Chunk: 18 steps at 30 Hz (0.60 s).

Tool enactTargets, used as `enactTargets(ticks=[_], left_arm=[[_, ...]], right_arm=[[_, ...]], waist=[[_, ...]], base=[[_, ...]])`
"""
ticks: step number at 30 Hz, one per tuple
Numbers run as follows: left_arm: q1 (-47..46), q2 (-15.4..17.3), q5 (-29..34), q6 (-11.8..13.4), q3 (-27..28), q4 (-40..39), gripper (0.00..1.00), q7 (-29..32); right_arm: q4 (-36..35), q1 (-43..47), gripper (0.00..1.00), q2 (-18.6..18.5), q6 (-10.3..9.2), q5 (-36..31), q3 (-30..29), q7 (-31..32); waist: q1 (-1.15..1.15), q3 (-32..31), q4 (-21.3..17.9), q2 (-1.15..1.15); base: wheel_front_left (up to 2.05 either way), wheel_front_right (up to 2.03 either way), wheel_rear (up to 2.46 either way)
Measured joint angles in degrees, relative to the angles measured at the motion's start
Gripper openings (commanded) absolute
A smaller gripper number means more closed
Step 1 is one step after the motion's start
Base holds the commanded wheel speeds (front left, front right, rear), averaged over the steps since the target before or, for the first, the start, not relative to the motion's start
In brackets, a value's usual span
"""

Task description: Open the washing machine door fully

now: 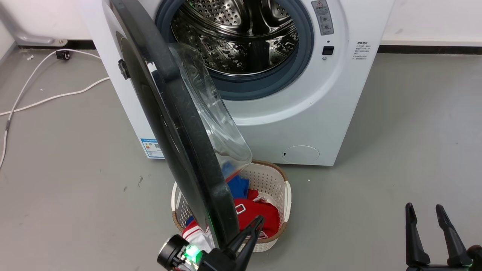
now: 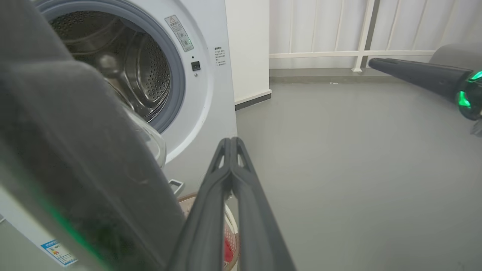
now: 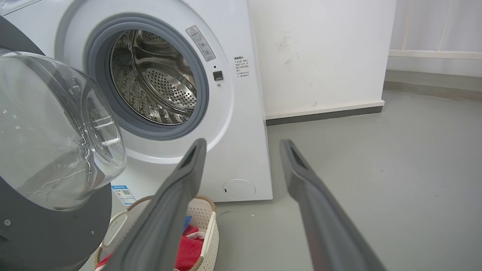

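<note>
Head view, with both wrist views in support. The white front-loading washing machine (image 1: 301,124) stands on a grey floor (image 1: 395,131) against a pale wall. Its perforated steel drum (image 1: 233,34) and grey rubber gasket (image 1: 263,88) are exposed. The washing machine door (image 1: 177,124) is hinged at the left of the opening and stands out from the machine's front, almost edge-on to the head camera. Its clear glass bowl (image 1: 211,109) bulges towards the right, and its lower rim hangs over a white laundry basket (image 1: 280,184) holding red and blue clothes (image 1: 260,214). The basket sits on the floor just in front of the machine, below the round lower cap (image 1: 300,154). A blue label sticker (image 1: 151,147) shows on the machine's lower left corner. The left gripper (image 1: 258,222) lies at the door's lower rim on the bowl side. Its jaws are pressed together with nothing between them, and whether they touch the rim cannot be told. The right gripper (image 1: 424,206) hovers over bare floor at the lower right, well apart from the door, its jaws wide and holding nothing. A white cable (image 1: 49,98) trails across the floor to the left of the machine.
</note>
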Motion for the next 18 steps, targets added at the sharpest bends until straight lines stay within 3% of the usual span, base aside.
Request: enactTargets(ticks=[18], left_arm=[[3.24,-0.48,-0.05,3.08,6.43,-0.96,0.0,-0.05]], right_arm=[[1.53,0.14,1.0,0.0,0.0,0.44,-0.12,0.0]], waist=[[0.0,-0.19,3.86,0.0]], base=[[0.0,0.0,0.0]])
